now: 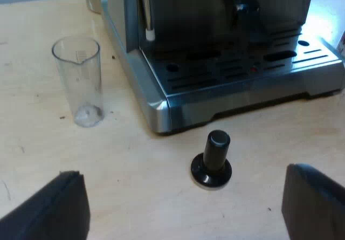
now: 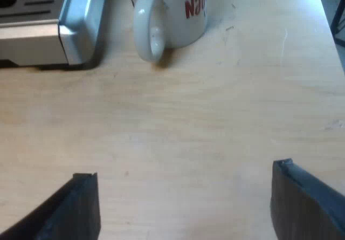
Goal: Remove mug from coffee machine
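The right tool [image 2: 184,172] hangs low over the bare desk [image 2: 188,116], its two black fingers wide apart and holding nothing. Straight ahead of it, well apart, stands the white mug [image 2: 172,11], upright on the desk, just beside the outer corner of the espresso machine [image 2: 64,29] and not on its drip tray. The mug's long axis is vertical. Its handle loop [image 2: 148,35] points back toward the tool and slightly toward the machine's corner, so a straight reach forward would meet the handle first. Red letters on the mug's side read "Nau", with the rest cut off. The small dark print above them is too small to read.

The left tool [image 1: 181,170] also has its fingers spread and empty. It hovers over the desk just short of a tamper [image 1: 211,159] with a black knob, which stands upright in front of the machine's drip tray [image 1: 242,67]. A clear measuring glass [image 1: 78,81] stands off the machine's side, and no writing on it can be made out.

The right arm looks nearer to the mug. Judged from how it sits, the mug is already clear of the machine.
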You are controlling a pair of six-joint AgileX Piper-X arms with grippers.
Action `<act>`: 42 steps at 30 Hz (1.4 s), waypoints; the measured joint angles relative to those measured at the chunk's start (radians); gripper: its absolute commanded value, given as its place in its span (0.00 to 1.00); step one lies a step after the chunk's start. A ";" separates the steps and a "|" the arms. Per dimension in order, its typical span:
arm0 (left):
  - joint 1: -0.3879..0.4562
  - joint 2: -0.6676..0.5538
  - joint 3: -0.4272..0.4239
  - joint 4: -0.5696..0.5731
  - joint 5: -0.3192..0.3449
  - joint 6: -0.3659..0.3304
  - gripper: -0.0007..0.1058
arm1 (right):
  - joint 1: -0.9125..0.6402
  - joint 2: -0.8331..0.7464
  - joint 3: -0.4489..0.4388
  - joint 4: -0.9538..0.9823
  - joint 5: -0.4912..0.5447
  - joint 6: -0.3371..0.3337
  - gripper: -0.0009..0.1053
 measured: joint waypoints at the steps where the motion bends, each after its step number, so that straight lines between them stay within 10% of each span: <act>1: 0.000 0.000 0.002 0.000 0.000 0.000 0.82 | 0.000 0.000 0.000 0.000 0.000 0.000 0.64; 42: 0.000 0.000 0.016 -0.002 0.000 0.052 0.82 | 0.000 0.000 0.006 -0.026 0.000 0.013 0.64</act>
